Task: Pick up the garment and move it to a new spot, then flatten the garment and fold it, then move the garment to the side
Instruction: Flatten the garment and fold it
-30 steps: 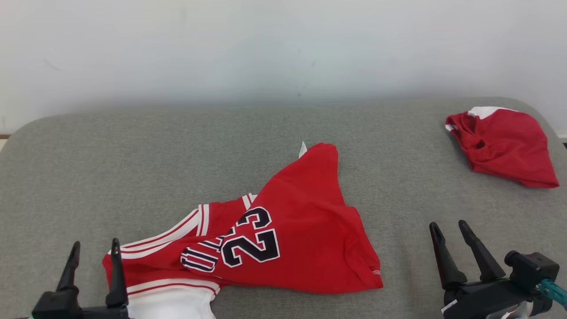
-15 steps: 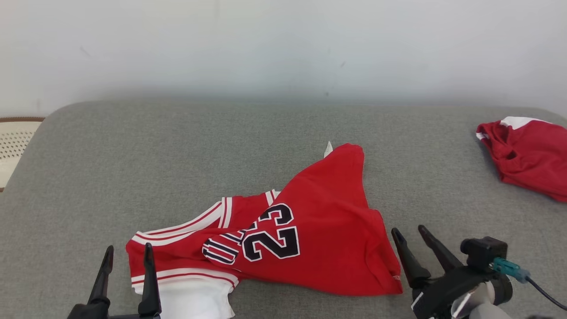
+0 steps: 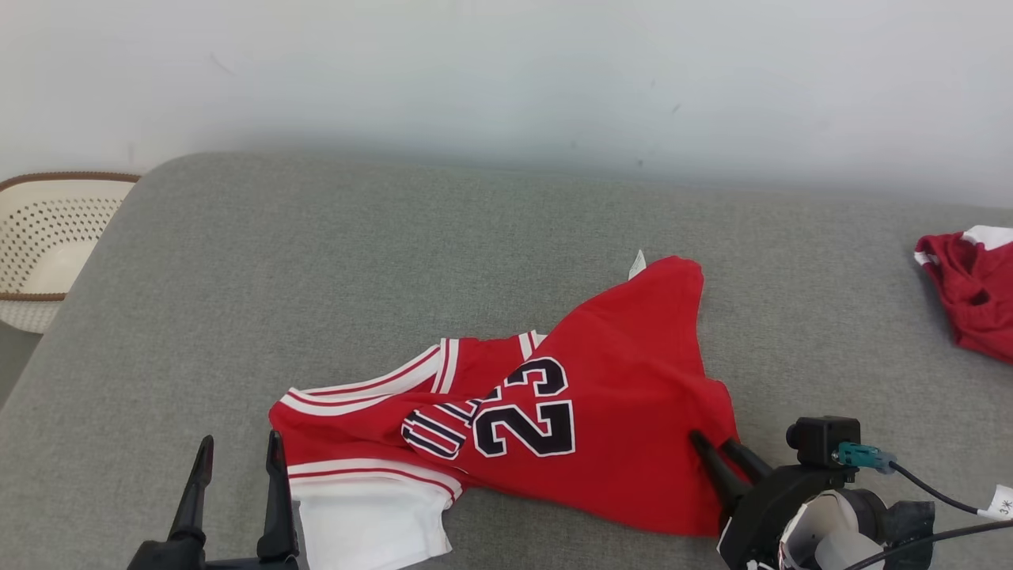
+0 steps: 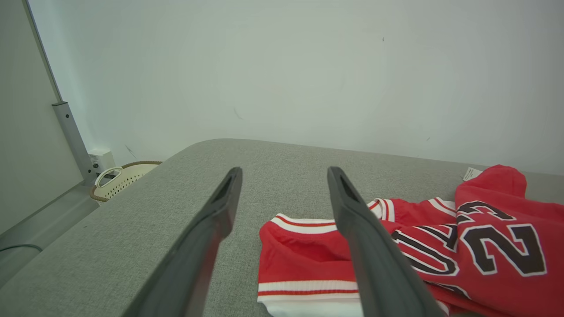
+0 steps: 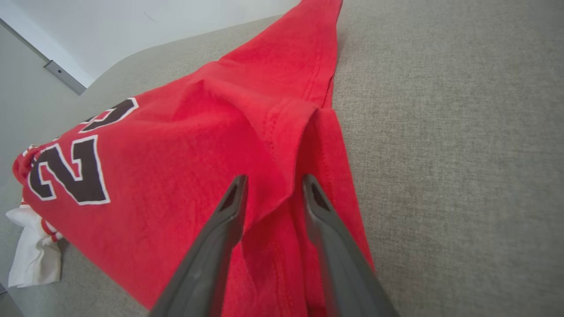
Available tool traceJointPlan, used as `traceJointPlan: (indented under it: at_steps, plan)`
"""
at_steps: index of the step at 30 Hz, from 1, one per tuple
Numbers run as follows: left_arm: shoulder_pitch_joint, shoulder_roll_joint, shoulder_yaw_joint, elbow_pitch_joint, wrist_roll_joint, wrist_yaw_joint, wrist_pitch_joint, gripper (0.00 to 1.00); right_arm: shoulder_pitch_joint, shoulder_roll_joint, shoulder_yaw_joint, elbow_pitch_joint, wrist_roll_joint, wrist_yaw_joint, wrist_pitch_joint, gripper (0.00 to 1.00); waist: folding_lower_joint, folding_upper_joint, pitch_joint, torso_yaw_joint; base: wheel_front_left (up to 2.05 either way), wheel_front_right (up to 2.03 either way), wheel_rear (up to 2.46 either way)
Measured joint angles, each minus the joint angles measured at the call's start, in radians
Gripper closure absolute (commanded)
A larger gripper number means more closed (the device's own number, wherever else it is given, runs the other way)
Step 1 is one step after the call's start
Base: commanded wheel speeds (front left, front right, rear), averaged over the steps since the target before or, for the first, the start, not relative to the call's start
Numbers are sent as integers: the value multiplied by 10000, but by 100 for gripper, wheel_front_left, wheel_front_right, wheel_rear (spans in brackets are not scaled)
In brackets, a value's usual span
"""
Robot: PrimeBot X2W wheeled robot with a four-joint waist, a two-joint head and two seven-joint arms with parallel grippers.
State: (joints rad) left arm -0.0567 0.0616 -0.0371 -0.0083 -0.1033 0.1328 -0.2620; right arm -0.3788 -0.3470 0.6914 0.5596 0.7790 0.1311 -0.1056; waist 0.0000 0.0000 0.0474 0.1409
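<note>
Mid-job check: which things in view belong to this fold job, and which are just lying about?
In the job:
red number 23 jersey
right gripper, open, fingers astride its right-hand fold
left gripper, open, beside its striped end

Lying about:
crumpled red garment at far right
perforated basket at far left

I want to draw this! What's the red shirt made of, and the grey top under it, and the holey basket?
The red shirt looks like soft matte knit cloth: it folds and wrinkles. The grey top looks like woven fabric, maybe over padding: speckled weave, rounded corners. The basket looks like cream plastic, with even rows of holes and a brown rim.
</note>
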Motion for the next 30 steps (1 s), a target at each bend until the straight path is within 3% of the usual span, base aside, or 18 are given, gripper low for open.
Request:
traceJointPlan:
  at_steps: [7,15,19,25,29,30]
  plan:
    - [-2,-50,146,67,84,-79,0,0,-762,-65,412,552,407,0,-594,100,0,0,122,204,0,0,0]
    - [-5,-86,217,107,88,-92,0,0,-2029,-708,374,-786,1879,0,-869,100,0,0,158,186,0,0,0]
    - [-11,-92,163,151,84,-90,0,0,-2894,-1030,665,-961,2029,0,-546,100,1,0,214,241,0,0,0]
    - [-132,-105,-56,280,-59,-79,0,0,-3981,-988,1231,84,2364,0,151,100,1,1,361,453,0,0,0]
    - [-276,-105,-274,389,-184,10,0,0,-4534,-932,1781,1593,2243,0,88,100,1,0,447,725,0,0,0]
    - [-276,-107,-290,403,-190,10,0,0,-4541,-886,1879,1839,2261,0,123,62,1,0,452,768,0,0,0]
